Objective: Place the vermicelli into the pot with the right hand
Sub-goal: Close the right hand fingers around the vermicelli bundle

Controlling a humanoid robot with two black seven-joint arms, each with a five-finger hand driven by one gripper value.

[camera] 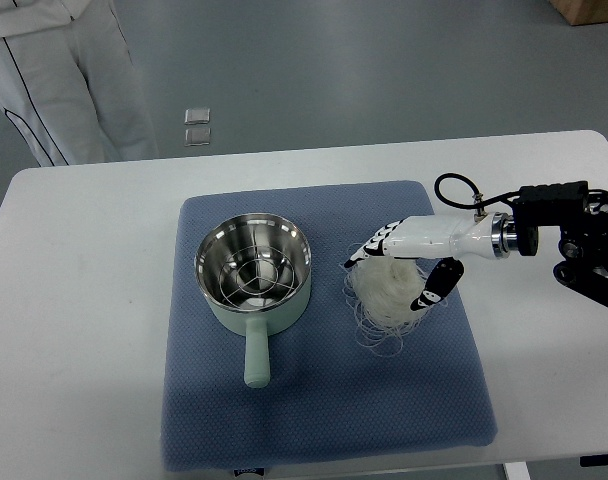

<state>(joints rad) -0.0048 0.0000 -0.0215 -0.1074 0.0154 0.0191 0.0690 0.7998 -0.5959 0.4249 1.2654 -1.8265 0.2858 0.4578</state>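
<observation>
In the top view, I am bringing the right hand (404, 262) in from the right edge, and it is sitting over the vermicelli (382, 300), which is lying on the blue mat (324, 420) just beside the pot (254, 272). The fingers (366, 250) are curling down around the upper part of the white bundle, and the thumb (439, 282) is pressing from the near side, so I judge the hand is closing on the noodles, though I cannot tell how firm the hold is. Loose strands are spreading out below the hand on the mat. I am keeping the palm turned down because the bundle is soft and must be gathered from above.

The pot is standing upright to the left of the bundle, apart from it, with its handle (256, 360) pointing toward me. It is holding nothing inside, only a wire pattern on the shiny bottom. The left hand is not showing.

The mat is covering the middle of a white table (74, 330); I think it is stopping the pot from sliding. Behind the table there is a grey floor, and a person (64, 80) in light trousers is standing at the far left corner.
</observation>
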